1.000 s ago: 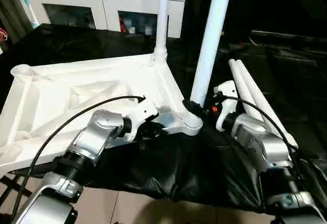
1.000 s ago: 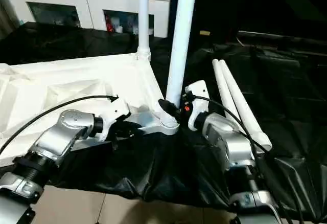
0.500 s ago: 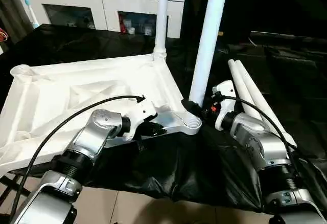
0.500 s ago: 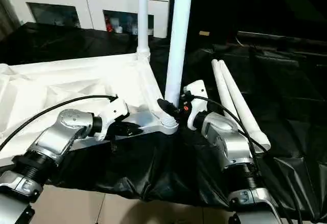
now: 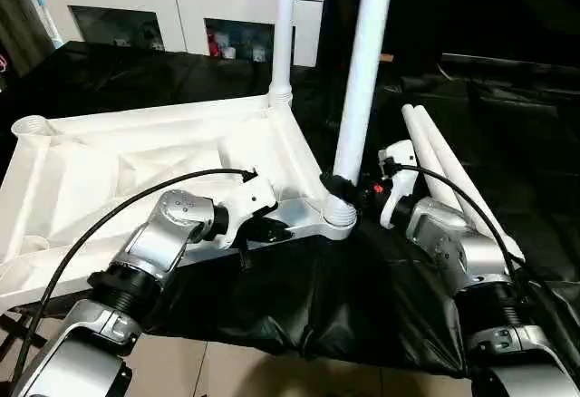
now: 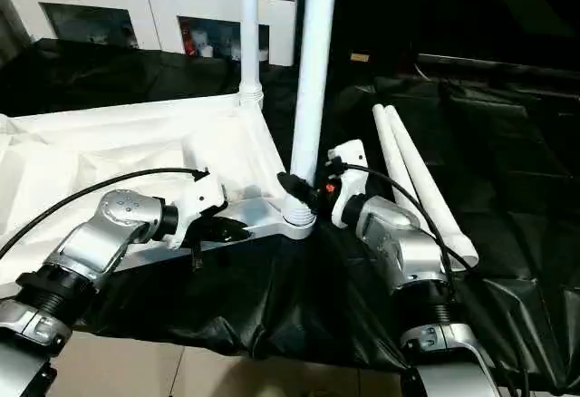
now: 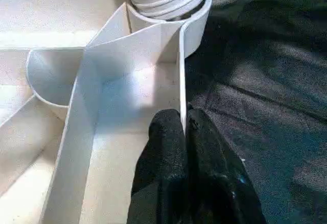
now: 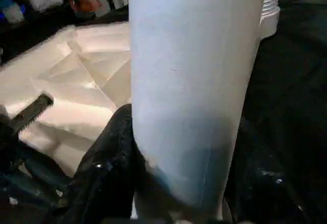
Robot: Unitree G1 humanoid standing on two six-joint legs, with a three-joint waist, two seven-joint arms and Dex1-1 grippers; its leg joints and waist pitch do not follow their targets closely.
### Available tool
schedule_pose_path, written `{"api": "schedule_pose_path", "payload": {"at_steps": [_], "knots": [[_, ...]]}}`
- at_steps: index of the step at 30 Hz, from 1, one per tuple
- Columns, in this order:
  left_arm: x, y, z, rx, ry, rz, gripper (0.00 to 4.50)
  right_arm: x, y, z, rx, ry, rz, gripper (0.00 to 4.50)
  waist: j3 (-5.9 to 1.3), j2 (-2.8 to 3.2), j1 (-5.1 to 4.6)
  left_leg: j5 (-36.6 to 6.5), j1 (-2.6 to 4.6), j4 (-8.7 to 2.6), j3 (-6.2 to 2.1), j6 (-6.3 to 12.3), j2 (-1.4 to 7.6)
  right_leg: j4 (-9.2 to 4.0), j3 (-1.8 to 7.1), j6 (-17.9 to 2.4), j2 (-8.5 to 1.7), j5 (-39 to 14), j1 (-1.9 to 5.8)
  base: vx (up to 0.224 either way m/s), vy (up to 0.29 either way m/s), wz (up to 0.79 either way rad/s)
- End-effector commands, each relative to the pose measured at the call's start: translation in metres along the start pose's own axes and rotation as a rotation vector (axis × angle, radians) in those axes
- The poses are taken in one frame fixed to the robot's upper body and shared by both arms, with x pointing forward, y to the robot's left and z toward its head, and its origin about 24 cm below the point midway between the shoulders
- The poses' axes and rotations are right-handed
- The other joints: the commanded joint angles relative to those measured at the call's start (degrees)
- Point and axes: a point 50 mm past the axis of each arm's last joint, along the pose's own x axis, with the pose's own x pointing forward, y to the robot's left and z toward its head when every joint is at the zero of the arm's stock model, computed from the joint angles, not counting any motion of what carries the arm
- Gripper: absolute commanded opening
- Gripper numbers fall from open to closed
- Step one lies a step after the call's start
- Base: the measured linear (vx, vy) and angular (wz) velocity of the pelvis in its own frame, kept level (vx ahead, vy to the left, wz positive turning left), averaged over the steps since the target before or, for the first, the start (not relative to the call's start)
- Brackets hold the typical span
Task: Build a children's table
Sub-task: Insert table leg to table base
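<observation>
The children's table top lies upside down on black cloth, ribbed underside up. One white leg stands in its far right corner socket. A second leg stands nearly upright in the near right socket. My right gripper is shut on this leg's base, black fingers on both sides of the tube. My left gripper is shut on the top's thin rim wall, just left of that socket. Two loose legs lie side by side to the right.
An open round socket shows at the top's far left corner. A white cabinet with glass doors stands behind. The black cloth hangs over the front edge above the tiled floor.
My left gripper's fingers have closed onto the rim wall. The near leg stands slightly more upright in its socket. The camera has shifted a little.
</observation>
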Motion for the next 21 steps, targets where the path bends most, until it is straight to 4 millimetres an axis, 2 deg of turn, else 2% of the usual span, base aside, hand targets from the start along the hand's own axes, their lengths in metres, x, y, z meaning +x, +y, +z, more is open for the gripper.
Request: {"api": "schedule_pose_path", "payload": {"at_steps": [1, 4, 5, 7, 8, 9, 13, 21], "knots": [[0.003, -0.003, -0.012, -0.042, 0.052, -0.015, 0.00, -0.010, -0.008, -0.009, 0.094, -0.027, -0.044, 1.88, -3.25, 0.15, 0.39, -6.4, -0.83, -4.53, 1.10, 2.08, 0.11, -3.43, 1.23, -14.6, -2.15, -7.6, 3.56, 0.000, 0.000, 0.00], [0.003, -0.002, -0.011, -0.054, 0.046, -0.001, 0.00, -0.014, -0.007, -0.018, 0.120, -0.028, -0.055, 1.88, -3.24, 0.07, 0.51, -6.2, -0.82, -4.56, 1.12, 2.16, 0.12, -3.44, 1.17, -14.7, -2.10, -7.4, 3.53, 0.000, 0.000, 0.00], [0.004, -0.001, -0.011, -0.055, 0.046, 0.000, 0.00, -0.015, -0.007, -0.021, 0.124, -0.026, -0.057, 1.88, -3.19, 0.38, 0.52, -6.4, -0.75, -4.61, 1.13, 1.98, 0.15, -3.53, 1.13, -14.7, -2.07, -7.6, 3.42, 0.000, 0.000, 0.00], [0.004, 0.000, -0.010, -0.058, 0.044, 0.008, 0.00, -0.018, -0.005, -0.030, 0.150, -0.030, -0.068, 1.88, -3.12, 0.28, 0.66, -6.9, -0.76, -4.62, 1.16, 1.84, 0.13, -3.63, 1.20, -14.4, -2.09, -8.1, 3.41, 0.000, 0.000, 0.00], [0.004, 0.001, -0.010, -0.060, 0.045, 0.016, 0.00, -0.020, -0.005, -0.033, 0.160, -0.034, -0.074, 1.88, -3.18, 0.66, 0.85, -7.0, -0.71, -4.66, 1.08, 1.70, 0.14, -3.56, 1.22, -14.3, -2.16, -8.2, 3.44, 0.000, 0.000, 0.00], [0.004, 0.002, -0.010, -0.062, 0.046, 0.023, 0.00, -0.021, -0.005, -0.037, 0.170, -0.040, -0.087, 1.88, -3.11, 0.39, 0.83, -7.4, -0.75, -4.75, 1.08, 1.60, 0.15, -3.69, 1.19, -14.1, -2.07, -8.5, 3.46, 0.000, 0.000, 0.00], [0.004, 0.004, -0.010, -0.062, 0.047, 0.039, 0.00, -0.023, -0.004, -0.042, 0.160, -0.047, -0.101, 1.88, -3.00, 0.58, 0.92, -8.9, -0.62, -4.87, 1.12, 1.19, 0.16, -3.99, 1.21, -13.6, -2.09, -10.6, 3.23, 0.000, 0.000, 0.00], [0.006, 0.008, -0.009, -0.068, 0.044, 0.072, 0.00, -0.029, -0.002, -0.047, 0.150, -0.108, -0.150, 1.88, -2.78, 0.51, 0.97, -11.7, -0.63, -5.25, 0.96, 0.71, 0.21, -4.53, 1.27, -11.8, -2.09, -15.6, 2.94, 0.000, 0.000, 0.00]]}}
